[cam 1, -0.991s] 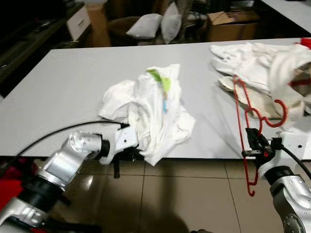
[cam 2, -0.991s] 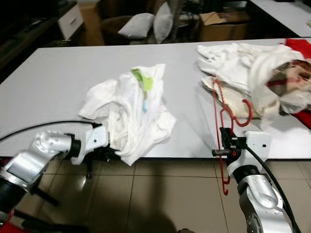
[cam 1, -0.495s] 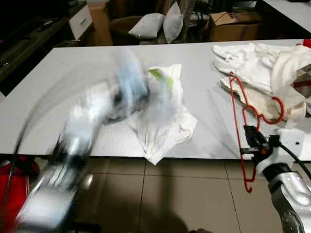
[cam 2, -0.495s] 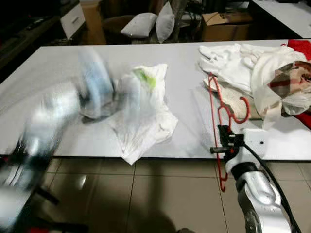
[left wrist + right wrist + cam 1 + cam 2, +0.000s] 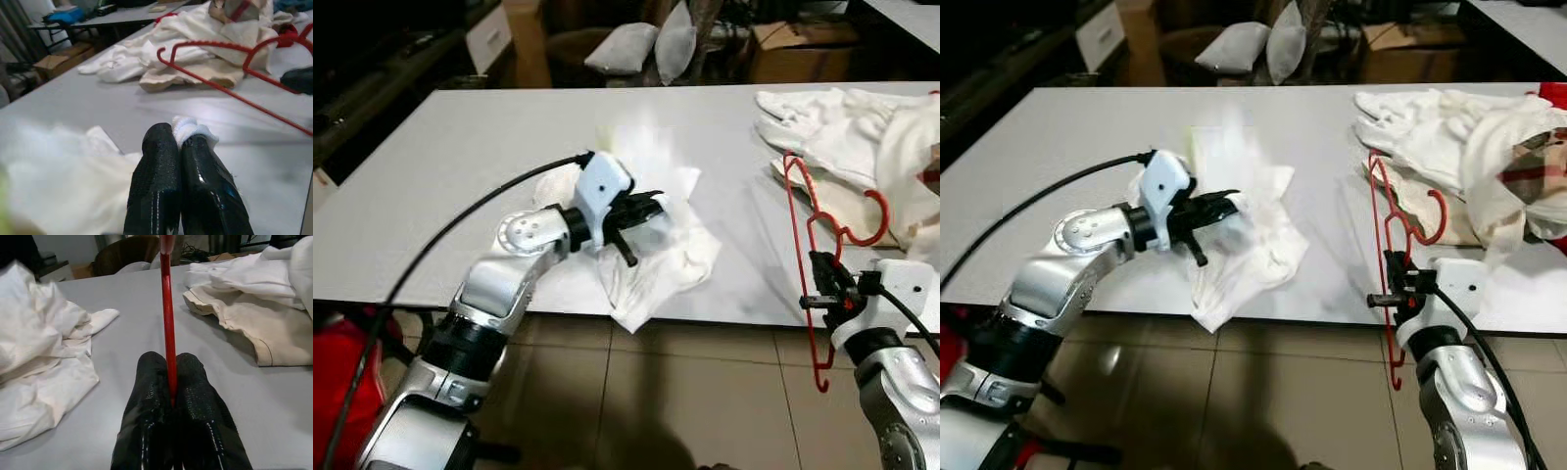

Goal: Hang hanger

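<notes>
jaws of right gripper clamped on red hanger at tabletop edge, bar upright, ready for garment; left gripper pinching white shirt, lifting a fold.

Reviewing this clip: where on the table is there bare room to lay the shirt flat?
Bare table lies left of the white shirt held by the left gripper, and a strip between it and the red hanger in the right gripper. The clothes pile crowds the right.
</notes>
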You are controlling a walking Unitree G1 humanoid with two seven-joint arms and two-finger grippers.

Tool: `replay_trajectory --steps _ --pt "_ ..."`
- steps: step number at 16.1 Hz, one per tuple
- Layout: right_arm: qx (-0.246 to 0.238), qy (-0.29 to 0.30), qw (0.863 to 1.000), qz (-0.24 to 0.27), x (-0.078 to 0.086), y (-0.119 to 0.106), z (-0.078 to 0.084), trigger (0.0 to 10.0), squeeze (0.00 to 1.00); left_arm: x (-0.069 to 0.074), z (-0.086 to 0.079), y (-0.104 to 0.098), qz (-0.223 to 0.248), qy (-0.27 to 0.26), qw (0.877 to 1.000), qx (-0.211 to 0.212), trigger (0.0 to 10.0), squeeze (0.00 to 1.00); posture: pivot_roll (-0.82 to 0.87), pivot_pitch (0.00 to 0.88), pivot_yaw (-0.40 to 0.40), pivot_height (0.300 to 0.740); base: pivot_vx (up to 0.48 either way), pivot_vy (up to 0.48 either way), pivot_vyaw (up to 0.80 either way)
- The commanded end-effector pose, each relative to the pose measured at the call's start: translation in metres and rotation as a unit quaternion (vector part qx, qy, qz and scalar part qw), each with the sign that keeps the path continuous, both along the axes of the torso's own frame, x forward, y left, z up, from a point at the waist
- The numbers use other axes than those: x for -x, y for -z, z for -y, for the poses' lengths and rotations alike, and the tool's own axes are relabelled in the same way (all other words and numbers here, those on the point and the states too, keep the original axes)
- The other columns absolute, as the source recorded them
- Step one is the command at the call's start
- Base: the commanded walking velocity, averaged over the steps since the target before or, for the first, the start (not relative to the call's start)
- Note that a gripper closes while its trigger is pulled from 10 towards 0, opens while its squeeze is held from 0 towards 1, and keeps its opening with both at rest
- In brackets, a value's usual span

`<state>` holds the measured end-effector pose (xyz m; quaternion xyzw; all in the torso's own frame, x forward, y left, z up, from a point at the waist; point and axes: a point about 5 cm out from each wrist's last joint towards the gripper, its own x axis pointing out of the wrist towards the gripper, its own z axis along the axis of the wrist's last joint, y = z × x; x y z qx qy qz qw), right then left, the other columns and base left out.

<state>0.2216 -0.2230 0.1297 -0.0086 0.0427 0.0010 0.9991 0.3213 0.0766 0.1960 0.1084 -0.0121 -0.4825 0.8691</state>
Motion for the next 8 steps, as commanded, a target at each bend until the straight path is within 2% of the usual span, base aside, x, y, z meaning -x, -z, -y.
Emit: replay_trajectory --steps 1,3,5,6,7,8 --pt "0.0 -0.001 1.0 -0.003 -0.001 0.001 0.0 10.0 0.0 0.01 0.019 -0.004 -0.003 0.033 0.999 0.007 0.0 0.0 -0.02 0.0 0.095 0.74 0.0 0.0 0.0" --pt "0.001 -0.001 1.0 -0.002 -0.001 0.001 0.0 10.0 0.0 0.014 0.028 -0.003 -0.003 0.051 0.999 0.003 0.0 0.0 -0.02 0.0 0.094 0.74 0.0 0.0 0.0" --pt "0.002 0.0 1.0 0.0 -0.003 0.0 0.001 10.0 0.0 0.006 0.039 -0.009 -0.001 0.025 1.0 0.014 0.0 0.0 -0.02 0.0 0.094 0.74 0.0 0.0 0.0" --pt "0.001 0.001 1.0 0.002 -0.003 -0.001 0.001 10.0 0.0 -0.001 0.046 -0.025 0.018 -0.009 0.998 0.059 0.0 0.0 -0.02 0.0 0.093 0.74 0.0 0.0 0.0" --pt "0.001 0.003 1.0 0.004 -0.004 -0.001 0.002 10.0 0.0 -0.005 0.056 -0.046 0.014 -0.033 0.989 0.144 0.0 0.0 -0.02 0.0 0.094 0.74 0.0 0.0 0.0" --pt "0.001 0.003 1.0 0.005 -0.004 -0.001 0.002 10.0 0.0 -0.001 0.064 -0.049 0.003 -0.021 0.988 0.151 0.0 0.0 -0.02 0.0 0.094 0.74 0.0 0.0 0.0"
